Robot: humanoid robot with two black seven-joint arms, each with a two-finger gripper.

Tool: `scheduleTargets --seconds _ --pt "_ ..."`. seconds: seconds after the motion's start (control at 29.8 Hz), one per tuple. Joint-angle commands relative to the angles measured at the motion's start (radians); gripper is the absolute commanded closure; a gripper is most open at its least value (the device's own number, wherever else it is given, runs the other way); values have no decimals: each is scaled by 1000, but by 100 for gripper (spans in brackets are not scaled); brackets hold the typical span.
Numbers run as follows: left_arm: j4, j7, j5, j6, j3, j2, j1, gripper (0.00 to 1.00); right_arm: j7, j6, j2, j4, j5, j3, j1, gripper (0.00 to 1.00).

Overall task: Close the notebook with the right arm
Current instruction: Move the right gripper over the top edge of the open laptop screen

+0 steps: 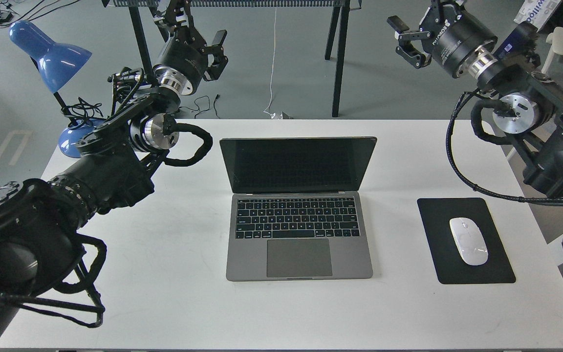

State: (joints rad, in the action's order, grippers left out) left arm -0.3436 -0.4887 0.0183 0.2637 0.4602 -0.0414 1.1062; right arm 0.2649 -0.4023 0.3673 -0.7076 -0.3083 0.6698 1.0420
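Observation:
The notebook (299,210) lies open in the middle of the white table (174,254), its black screen upright and tilted back, keyboard and trackpad facing me. My right arm (516,102) reaches in from the right, and its gripper (406,38) hangs high beyond the table's far right edge, well above and right of the screen. Its fingers stand apart with nothing between them. My left gripper (215,51) is raised past the table's far left side, open and empty too.
A black mouse pad (465,240) with a white mouse (468,240) lies right of the notebook. A blue desk lamp (52,58) stands at the table's far left corner. Black table legs (336,58) and a white cable (272,63) are behind.

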Motion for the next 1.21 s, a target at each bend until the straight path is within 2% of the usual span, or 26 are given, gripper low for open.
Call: scheduleTargets --seconds 0.0,0.4,0.5,0.8,1.17 --pt "0 0 0 -10 0 2 0 0 -1 0 -1 -1 0 1 -7 0" --pt "2 0 0 -4 0 0 0 0 -6 5 -2 -1 -5 -25 -19 0" --pt "2 0 0 -3 0 0 0 0 -10 34 -5 7 -11 -77 -2 0" --pt "0 0 0 -3 0 0 0 0 -15 111 -80 57 -20 -412 153 0" --pt "0 0 2 -3 0 -2 0 0 -19 119 -247 223 -21 -771 285 0"
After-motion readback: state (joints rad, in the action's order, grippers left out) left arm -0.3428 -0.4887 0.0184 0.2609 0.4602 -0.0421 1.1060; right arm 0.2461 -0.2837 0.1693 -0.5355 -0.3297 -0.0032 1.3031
